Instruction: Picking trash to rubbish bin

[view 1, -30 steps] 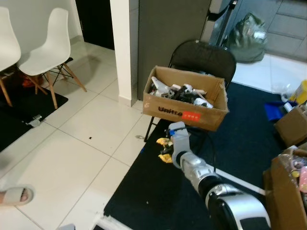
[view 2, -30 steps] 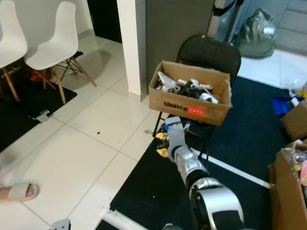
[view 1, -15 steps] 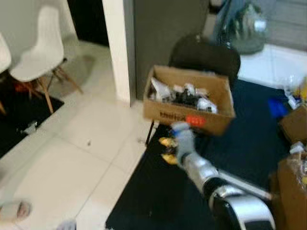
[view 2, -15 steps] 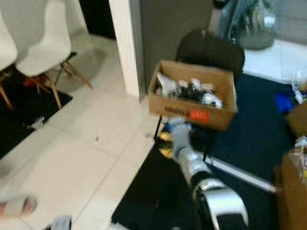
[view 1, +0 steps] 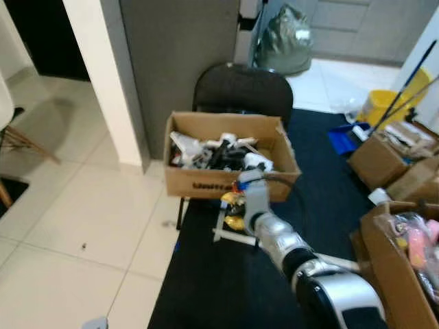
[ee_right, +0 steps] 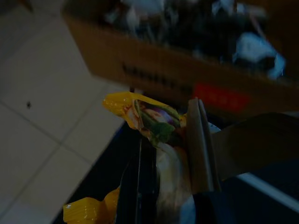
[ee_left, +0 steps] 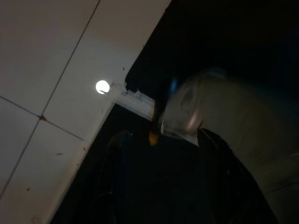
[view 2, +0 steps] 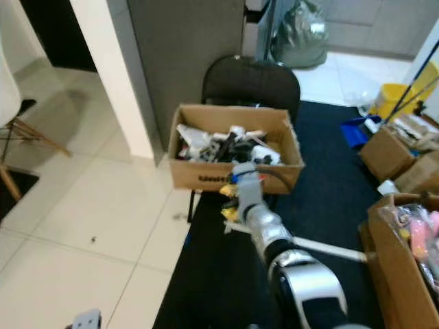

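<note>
Since a second ago your view has swung right, yet the right gripper (view 1: 235, 209) still pinches the yellow wrapper (ee_right: 149, 114) mid-frame, below the cardboard box (view 1: 206, 184), so carrying continues.

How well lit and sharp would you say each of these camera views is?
Left and right eye views: evenly lit, slightly soft. Right wrist view: dim, with the yellow wrapper readable and the cardboard box behind it blurred. Left wrist view: very dark, with a bright glare spot on the floor tile.
</note>
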Robot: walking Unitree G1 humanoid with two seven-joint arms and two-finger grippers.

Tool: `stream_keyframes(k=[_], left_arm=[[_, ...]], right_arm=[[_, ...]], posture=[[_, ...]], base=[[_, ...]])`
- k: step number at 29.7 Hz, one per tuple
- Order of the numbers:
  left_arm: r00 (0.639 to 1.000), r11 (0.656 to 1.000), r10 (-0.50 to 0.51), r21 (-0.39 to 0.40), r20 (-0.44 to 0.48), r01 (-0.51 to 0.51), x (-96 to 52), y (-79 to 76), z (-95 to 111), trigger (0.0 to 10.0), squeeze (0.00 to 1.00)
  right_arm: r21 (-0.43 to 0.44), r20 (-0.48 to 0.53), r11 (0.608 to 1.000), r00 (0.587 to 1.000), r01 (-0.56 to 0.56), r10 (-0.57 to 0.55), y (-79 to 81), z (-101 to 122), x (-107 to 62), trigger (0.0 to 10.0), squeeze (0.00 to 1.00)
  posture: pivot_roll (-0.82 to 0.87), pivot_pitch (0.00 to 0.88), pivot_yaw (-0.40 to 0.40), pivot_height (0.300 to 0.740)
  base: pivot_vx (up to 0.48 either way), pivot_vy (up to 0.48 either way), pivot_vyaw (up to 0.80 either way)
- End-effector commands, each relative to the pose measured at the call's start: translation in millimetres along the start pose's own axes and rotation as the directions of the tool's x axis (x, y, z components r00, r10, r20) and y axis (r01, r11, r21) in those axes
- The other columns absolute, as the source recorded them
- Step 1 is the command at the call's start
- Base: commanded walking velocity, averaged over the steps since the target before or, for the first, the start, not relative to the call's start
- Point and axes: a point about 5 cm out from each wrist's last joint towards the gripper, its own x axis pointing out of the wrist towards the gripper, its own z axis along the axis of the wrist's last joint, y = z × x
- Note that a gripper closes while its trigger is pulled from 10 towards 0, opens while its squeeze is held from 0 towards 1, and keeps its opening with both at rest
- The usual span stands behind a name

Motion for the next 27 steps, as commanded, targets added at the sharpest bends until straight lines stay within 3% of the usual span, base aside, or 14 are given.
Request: stream_keyframes(k=[1,12,27], left_arm=[[1.000,1.000,0.005,0.005,-0.019,-0.005,-1.0,2.1,-3.9,10.0,0.00],[1.000,1.000,0.000,0.008,-0.019,0.000,-0.5,0.0,-3.6,10.0,0.00],[1.000,1.000,0.004,0.001,-0.027,-0.004,-0.9,-2.0,-7.3,10.0,0.00]], right_arm=[[-0.002,-0.009,1.000,1.000,-0.023,0.023,7.6,-3.2,0.5,10.0,0.00],[0.005,0.058,0.998,0.996,-0.069,0.068,14.4,12.0,3.2,10.0,0.00],[0.031,0.076,0.996,0.994,-0.083,0.080,14.7,12.8,2.8,10.0,0.00]], posture=[[0.15,0.033,-0.021,0.740],[0.15,0.022,-0.032,0.740],[0.14,0.039,-0.034,0.740]], base=[[0.330,0.000,0.00],[0.329,0.000,0.00],[0.332,0.000,0.00]])
